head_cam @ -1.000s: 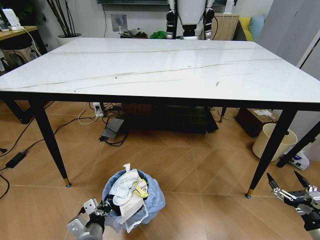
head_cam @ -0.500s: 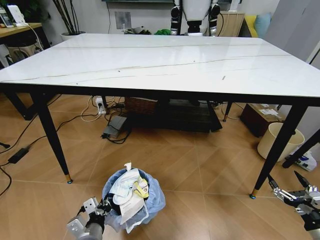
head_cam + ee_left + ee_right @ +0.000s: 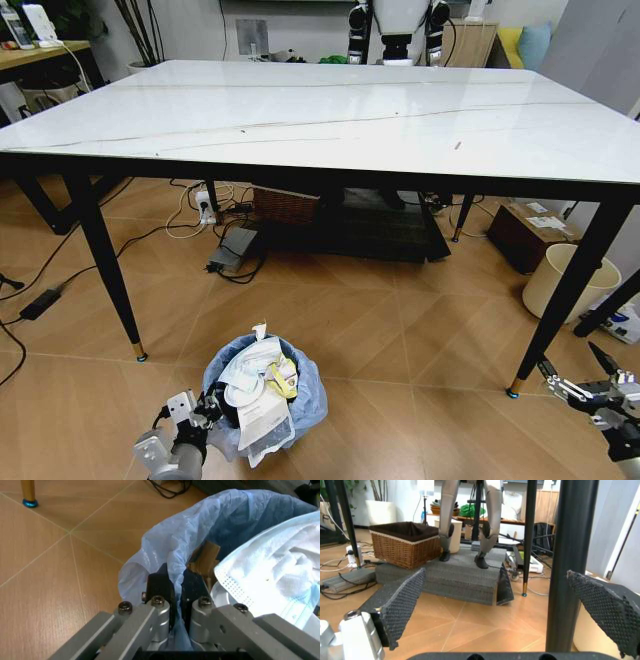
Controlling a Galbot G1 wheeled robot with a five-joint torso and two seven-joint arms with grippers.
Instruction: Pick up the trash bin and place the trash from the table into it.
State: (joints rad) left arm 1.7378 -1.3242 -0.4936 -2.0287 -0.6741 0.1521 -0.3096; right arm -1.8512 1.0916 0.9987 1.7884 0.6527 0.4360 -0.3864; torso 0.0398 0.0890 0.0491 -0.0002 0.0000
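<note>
The table top looks bare, apart from a couple of tiny dark specks too small to identify. The trash is piled in the bin, which hangs from the left hand in front of the table's near edge, closer to its left corner. White papers, a mask-like sheet and a yellow scrap heap above the blue liner, some of it hanging over the rim.

The left hand is clenched on the liner at the bin's rim, one finger outside the plastic and the other inside. The right hand hangs low beside the table's front right leg, fingers spread wide and holding nothing.

By my reading, the clearing is essentially done: the litter is in the bin and nothing recognisable remains on the table. What is left, if anything, is letting go of the bin.
</note>
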